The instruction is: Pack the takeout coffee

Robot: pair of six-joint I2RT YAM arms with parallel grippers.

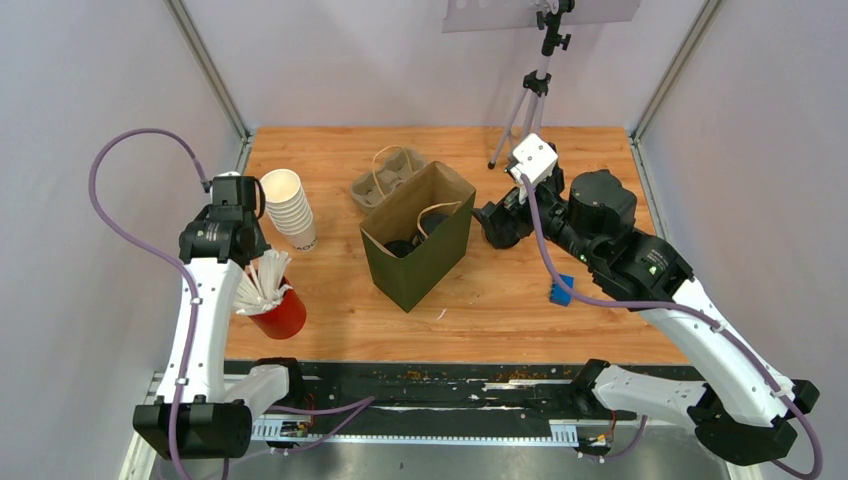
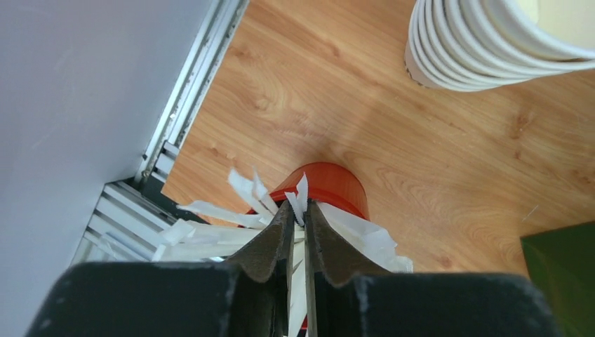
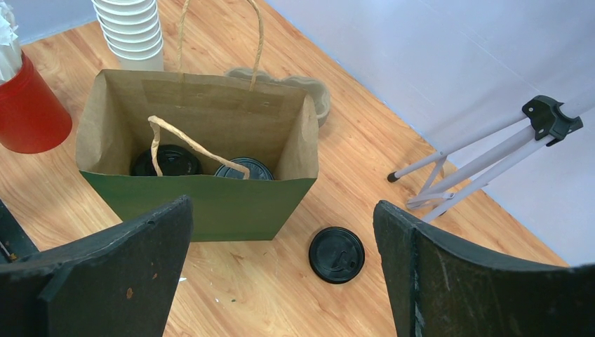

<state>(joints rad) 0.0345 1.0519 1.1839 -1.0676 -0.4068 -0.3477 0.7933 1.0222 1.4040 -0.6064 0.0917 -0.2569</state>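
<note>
The two takeout coffee cups stand inside the open green paper bag (image 1: pixel 425 262). Only their black lids show, one (image 3: pixel 166 161) on the left and one (image 3: pixel 244 169) on the right; their sides are hidden. In the top view the lids (image 1: pixel 405 247) are dark shapes in the bag. My right gripper (image 3: pixel 282 205) is open and empty, right of the bag and above the table; it also shows in the top view (image 1: pixel 497 225). My left gripper (image 2: pixel 300 209) is shut on a white stick (image 2: pixel 302 193) above the red cup (image 2: pixel 335 186).
A loose black lid (image 3: pixel 337 254) lies on the table right of the bag. A stack of lidless white cups (image 1: pixel 290 208) stands left of the bag, and a grey cup carrier (image 1: pixel 385 178) lies behind it. A tripod (image 1: pixel 530 95) is at the back right, and a small blue object (image 1: pixel 561 292) lies near the right arm.
</note>
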